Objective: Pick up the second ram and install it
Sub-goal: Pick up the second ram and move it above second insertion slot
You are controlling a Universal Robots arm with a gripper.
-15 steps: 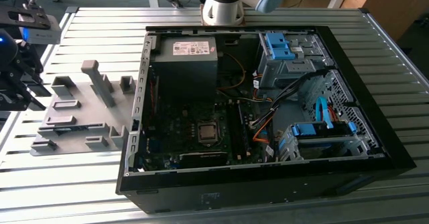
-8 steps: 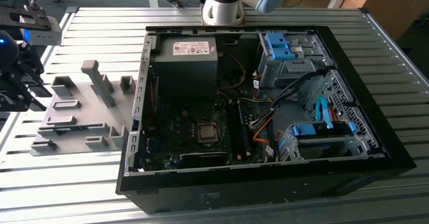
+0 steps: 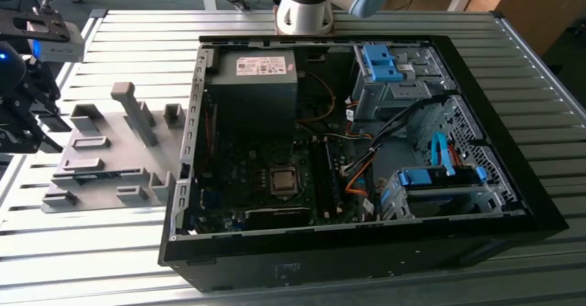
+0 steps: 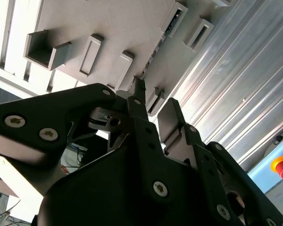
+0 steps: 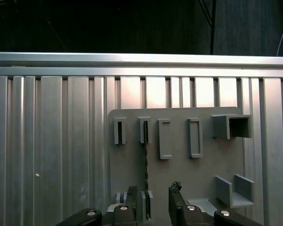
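The pincer (image 5: 153, 203) is open. Its two black fingers (image 5: 175, 195) stand apart and hold nothing. In the first wrist view the ram (image 5: 145, 169) runs edge-on through the gap between them, nearer one finger than the other; contact cannot be determined.

The ram is a thin, dark strip standing on its long edge. One end sits in a narrow upright socket. The other end sits between a pair of small blocks close to the fingertips.

Sockets and blocks belong to a flat, matte grey fixture (image 5: 179, 162). It also carries further rectangular sockets and open-sided box shapes.

The fixture lies on a table (image 5: 61, 141) of ribbed, reflective aluminium profiles.

In the exterior view the fixture lies toward the exterior view's left. Just beside it, toward the exterior view's right, lies an open black computer case (image 3: 536, 213) with its board, cables and blue drive brackets exposed.
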